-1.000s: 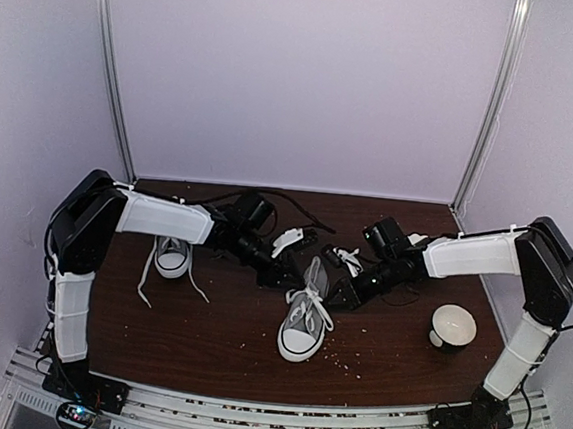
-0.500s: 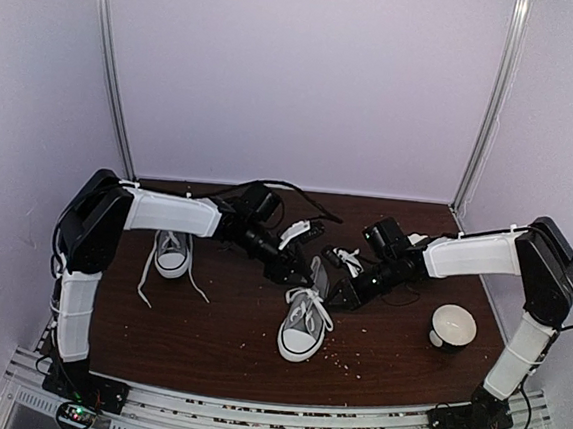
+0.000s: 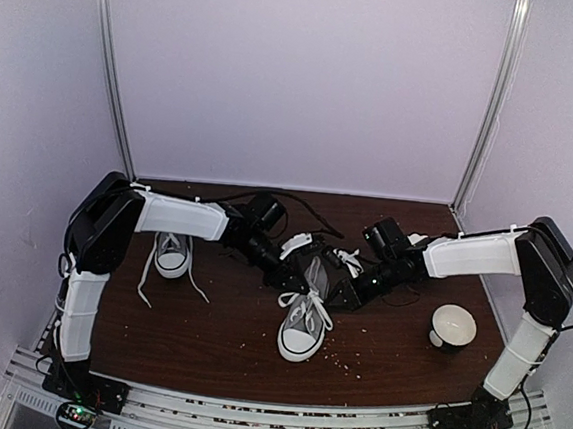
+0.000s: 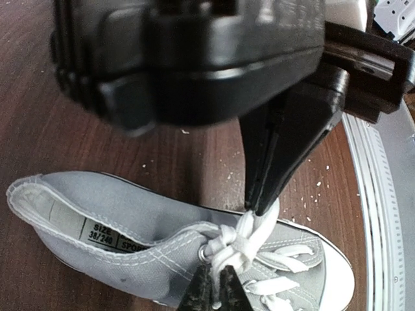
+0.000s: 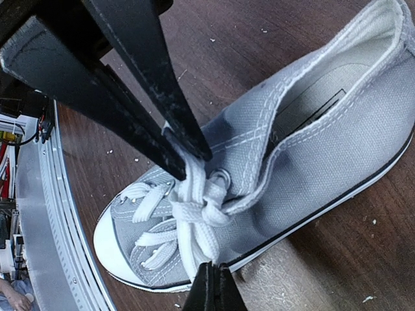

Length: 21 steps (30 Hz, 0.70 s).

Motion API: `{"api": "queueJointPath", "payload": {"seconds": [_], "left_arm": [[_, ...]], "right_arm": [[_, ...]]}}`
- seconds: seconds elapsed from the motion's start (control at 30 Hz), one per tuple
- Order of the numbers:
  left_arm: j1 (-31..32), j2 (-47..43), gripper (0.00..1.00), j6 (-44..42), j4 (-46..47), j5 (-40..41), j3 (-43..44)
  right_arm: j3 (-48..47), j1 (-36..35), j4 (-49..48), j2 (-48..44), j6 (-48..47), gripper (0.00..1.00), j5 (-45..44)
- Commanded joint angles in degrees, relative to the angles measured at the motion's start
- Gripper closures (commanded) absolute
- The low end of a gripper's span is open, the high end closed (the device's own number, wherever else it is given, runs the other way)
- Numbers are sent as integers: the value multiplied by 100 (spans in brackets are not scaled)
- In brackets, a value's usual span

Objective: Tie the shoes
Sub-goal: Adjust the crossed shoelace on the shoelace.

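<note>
One grey shoe (image 3: 301, 324) with a white toe cap lies mid-table, toe towards me. Its white laces are crossed in a knot (image 4: 241, 243) at the top eyelets. My left gripper (image 3: 300, 278) is at the shoe's left side and my right gripper (image 3: 344, 292) is at its right. In the left wrist view my left gripper (image 4: 214, 277) is shut on a lace strand by the knot. In the right wrist view my right gripper (image 5: 211, 271) is shut on the other lace strand (image 5: 194, 243). The second shoe (image 3: 173, 254) stands at the left with loose laces.
A white bowl (image 3: 452, 325) sits at the right of the table. Pale crumbs (image 3: 339, 359) are scattered on the dark wooden table (image 3: 205, 348) near the front. Black cables (image 3: 302, 211) lie at the back behind the arms.
My left arm has barely moved, keeping its gripper against the middle shoe's knot. The right arm has stayed in place.
</note>
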<state>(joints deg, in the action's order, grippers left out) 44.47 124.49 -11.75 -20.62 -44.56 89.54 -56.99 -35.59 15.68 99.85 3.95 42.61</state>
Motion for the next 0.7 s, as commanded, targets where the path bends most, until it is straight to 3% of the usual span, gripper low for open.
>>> {"api": "queueJointPath", "payload": {"seconds": [0.0, 0.23, 0.37, 0.57, 0.67], "left_arm": [[20, -29, 98, 10, 172, -29, 95], [-26, -166, 100, 225, 528, -166, -83], [-75, -268, 87, 387, 768, -190, -223], [-78, -257, 89, 376, 744, -217, -192], [-79, -258, 81, 379, 744, -239, -192]], "right_arm": [[-70, 17, 98, -166, -134, 100, -62], [15, 26, 197, -217, -212, 100, -177], [53, 26, 184, -208, -198, 100, -168], [22, 26, 180, -230, -178, 100, -150], [5, 26, 187, -226, -179, 100, -143]]}}
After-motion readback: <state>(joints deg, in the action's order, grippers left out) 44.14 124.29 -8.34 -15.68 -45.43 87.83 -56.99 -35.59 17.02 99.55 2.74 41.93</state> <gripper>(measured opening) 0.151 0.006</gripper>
